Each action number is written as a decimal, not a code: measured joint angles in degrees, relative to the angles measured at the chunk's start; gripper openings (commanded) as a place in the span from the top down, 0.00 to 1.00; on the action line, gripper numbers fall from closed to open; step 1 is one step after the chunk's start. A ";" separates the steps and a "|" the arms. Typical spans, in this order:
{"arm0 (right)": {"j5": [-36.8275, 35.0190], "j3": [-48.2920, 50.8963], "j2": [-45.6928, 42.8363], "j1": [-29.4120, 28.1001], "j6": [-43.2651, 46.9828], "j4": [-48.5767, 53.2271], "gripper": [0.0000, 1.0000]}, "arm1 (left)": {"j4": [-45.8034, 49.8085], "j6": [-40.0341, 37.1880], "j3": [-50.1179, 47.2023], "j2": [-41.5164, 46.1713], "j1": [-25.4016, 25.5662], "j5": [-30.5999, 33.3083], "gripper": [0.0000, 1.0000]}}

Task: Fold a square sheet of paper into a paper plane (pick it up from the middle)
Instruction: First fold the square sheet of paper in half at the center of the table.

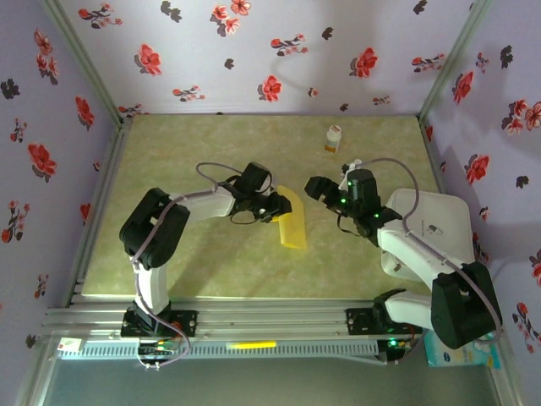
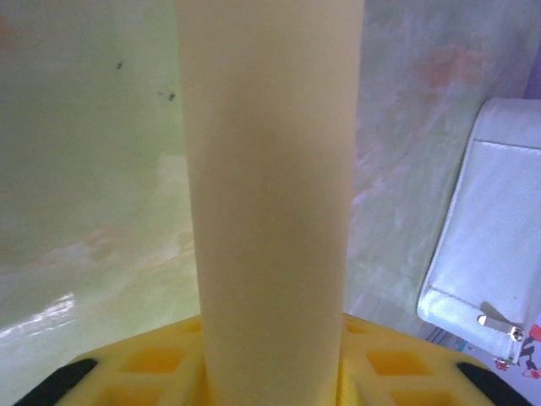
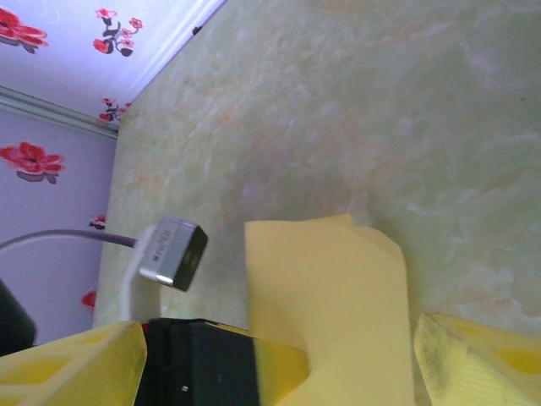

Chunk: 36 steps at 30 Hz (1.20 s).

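Position of the square sheet of paper [image 1: 292,222] relative to both grippers. Folded to a narrow strip, the sheet is sitting over the table [image 1: 211,161] at the centre of the top view. Its long axis is running almost straight down the frame, leaning slightly to the lower right. The left gripper [image 1: 273,205] is clamping the strip from the left, near its upper end. In the left wrist view the sheet [image 2: 270,211] is rising up the middle of the frame from between the fingers. The right gripper [image 1: 315,188] is hovering just right of and above that same end, with its fingers spread wide. In the right wrist view the sheet [image 3: 325,296] is showing between them at lower centre; contact cannot be told. By this layout, the coming move is calling for only a short reach toward frame left.
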<state>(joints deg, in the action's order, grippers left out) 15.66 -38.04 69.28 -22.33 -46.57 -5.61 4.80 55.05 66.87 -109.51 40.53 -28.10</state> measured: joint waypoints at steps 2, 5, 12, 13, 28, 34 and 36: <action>-0.26 0.02 0.00 0.00 -0.48 -0.15 0.17 | 0.63 -0.90 -0.02 -0.17 -0.09 1.09 0.60; -0.50 0.11 0.00 0.00 -0.66 -0.33 0.16 | 1.95 -2.49 0.00 -0.37 -0.24 2.84 0.58; -1.66 0.31 0.22 0.00 -1.49 -0.35 0.15 | 6.23 -5.70 0.28 -0.44 -0.37 7.78 0.44; -1.77 0.31 0.31 0.00 -1.53 -0.37 0.15 | 6.84 -6.12 0.31 -0.44 -0.37 8.68 0.44; -1.03 0.31 5.73 0.00 -1.53 -0.61 0.13 | 9.25 -9.01 0.13 1.38 -0.72 16.63 0.44; 0.72 0.28 8.39 0.00 -1.55 -0.61 0.13 | 11.15 -10.27 0.09 1.38 -0.87 17.66 0.50; 1.29 0.28 9.03 0.00 -1.62 -0.70 0.13 | 11.58 -10.54 0.09 1.38 -0.90 17.84 0.51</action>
<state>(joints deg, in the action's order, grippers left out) 16.95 -37.76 78.30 -22.33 -48.18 -6.31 16.38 44.51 66.96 -108.14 39.64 -10.26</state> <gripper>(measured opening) 0.870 0.500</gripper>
